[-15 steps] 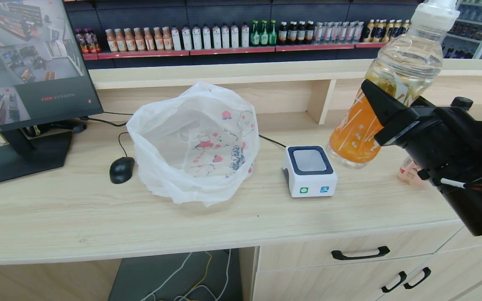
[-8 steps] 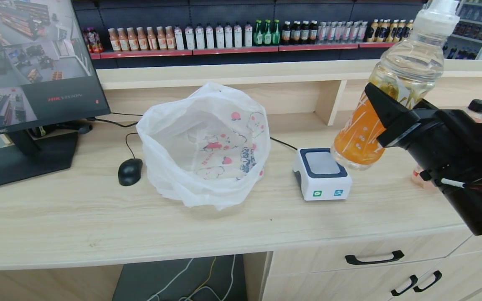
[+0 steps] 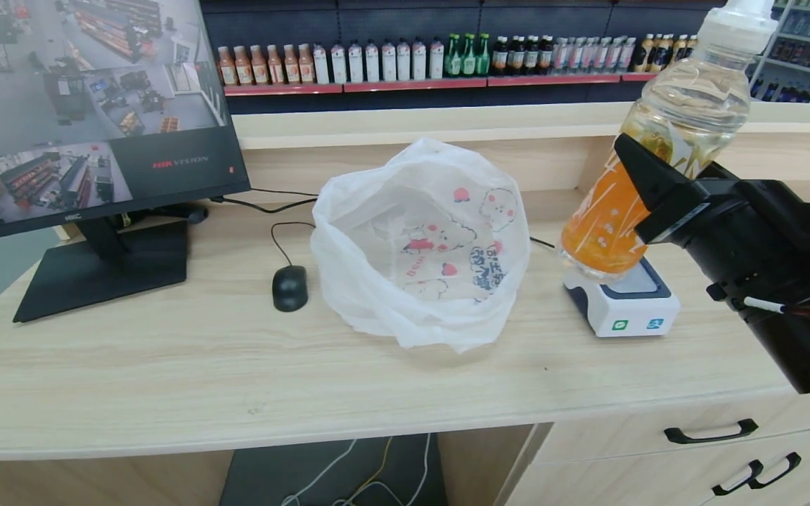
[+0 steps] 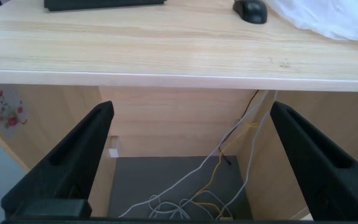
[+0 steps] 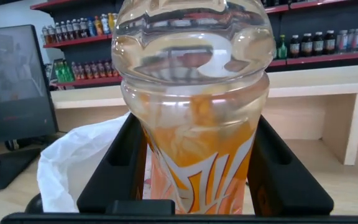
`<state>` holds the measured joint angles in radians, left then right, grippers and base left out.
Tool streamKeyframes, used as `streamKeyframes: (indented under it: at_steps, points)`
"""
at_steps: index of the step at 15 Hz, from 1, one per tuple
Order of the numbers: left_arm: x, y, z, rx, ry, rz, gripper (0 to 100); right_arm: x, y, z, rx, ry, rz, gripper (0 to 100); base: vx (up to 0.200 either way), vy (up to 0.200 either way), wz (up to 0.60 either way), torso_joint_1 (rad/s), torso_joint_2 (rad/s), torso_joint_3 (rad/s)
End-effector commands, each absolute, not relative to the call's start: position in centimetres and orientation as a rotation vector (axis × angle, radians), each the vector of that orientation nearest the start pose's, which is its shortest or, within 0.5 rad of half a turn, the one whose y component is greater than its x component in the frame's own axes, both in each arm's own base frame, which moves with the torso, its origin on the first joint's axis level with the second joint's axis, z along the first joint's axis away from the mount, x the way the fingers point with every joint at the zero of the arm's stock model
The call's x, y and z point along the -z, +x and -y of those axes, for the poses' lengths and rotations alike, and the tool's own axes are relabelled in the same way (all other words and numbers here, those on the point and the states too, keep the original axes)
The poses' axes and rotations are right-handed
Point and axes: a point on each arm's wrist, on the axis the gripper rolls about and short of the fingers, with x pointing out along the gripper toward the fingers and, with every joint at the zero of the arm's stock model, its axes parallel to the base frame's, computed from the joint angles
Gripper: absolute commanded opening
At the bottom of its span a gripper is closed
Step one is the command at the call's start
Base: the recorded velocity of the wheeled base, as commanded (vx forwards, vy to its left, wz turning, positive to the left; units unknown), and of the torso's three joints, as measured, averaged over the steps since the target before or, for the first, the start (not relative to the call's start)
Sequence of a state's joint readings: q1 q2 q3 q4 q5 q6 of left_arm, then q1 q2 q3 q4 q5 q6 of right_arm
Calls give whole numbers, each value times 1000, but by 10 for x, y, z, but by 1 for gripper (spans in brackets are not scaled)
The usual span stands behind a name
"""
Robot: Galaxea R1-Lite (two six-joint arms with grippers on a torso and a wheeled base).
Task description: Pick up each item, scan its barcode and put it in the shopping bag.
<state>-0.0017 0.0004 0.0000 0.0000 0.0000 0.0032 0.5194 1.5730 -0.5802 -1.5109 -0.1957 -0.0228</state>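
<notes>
Head view: a pale wood-grain counter (image 3: 166,372) runs across the scene. At its centre stands the shopping bag (image 3: 422,246), thin, crinkled, translucent white plastic printed with small red and dark cartoon figures, its mouth gaping upward. At 9 o'clock from the bag, just beside it, lies a smooth black oval mouse (image 3: 290,288). Farther toward 10 o'clock stands a flat black monitor (image 3: 81,105) on a square base. At 3 o'clock from the bag sits the scanner (image 3: 623,306), a small white rounded box with a dark top face. The bottle (image 3: 658,154), clear ribbed plastic with a white cap and an orange label, tilts over the scanner, its cap toward 1 o'clock. Whether its base touches the scanner cannot be told. The right gripper (image 3: 651,176), matte black and wedge-fingered, is clamped around the bottle's middle. At 12 o'clock, a red-edged shelf (image 3: 412,60) holds a row of small bottles.

Left wrist view: the left gripper (image 4: 191,124) is near the counter's front edge, its two black tapered fingers spread wide apart and empty. Thin white and yellow cables (image 4: 197,186) trail between them.

Right wrist view: the bottle's clear, bulging shoulder rises above the gripper, and both black fingers press its orange label. The bag's rumpled white rim lies beyond.
</notes>
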Motion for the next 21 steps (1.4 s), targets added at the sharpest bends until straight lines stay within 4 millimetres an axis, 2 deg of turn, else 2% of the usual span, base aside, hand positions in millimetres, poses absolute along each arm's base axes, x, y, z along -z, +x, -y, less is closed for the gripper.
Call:
streamKeyframes:
  at_steps: [1, 5, 11, 16, 19, 20, 21]
  points:
    - [-75, -23, 0, 2, 3, 0, 100, -244, 219, -120, -312, 158, 486, 0, 0, 200, 0, 2, 2, 2]
    - [-75, -23, 0, 3, 5, 0, 100, -243, 220, -121, -311, 156, 481, 0, 0, 200, 0, 5, 1, 1]
    - [-75, -23, 0, 3, 5, 0, 100, -240, 226, -127, -322, 152, 470, 0, 0, 0, 0, 0, 0, 0]
    - [-75, -23, 0, 2, 5, 0, 100, -228, 222, -158, -430, 137, 419, 0, 0, 0, 0, 0, 0, 0]
    - [-75, -23, 0, 3, 5, 0, 100, -226, 241, -170, -434, 114, 362, 0, 0, 0, 0, 0, 0, 0]
    - [-75, -23, 0, 2, 5, 0, 100, -230, 249, -174, -419, 117, 359, 0, 0, 0, 0, 0, 0, 0]
    - [-75, -23, 0, 3, 5, 0, 100, -240, 265, -178, -401, 100, 371, 0, 0, 0, 0, 0, 0, 0]
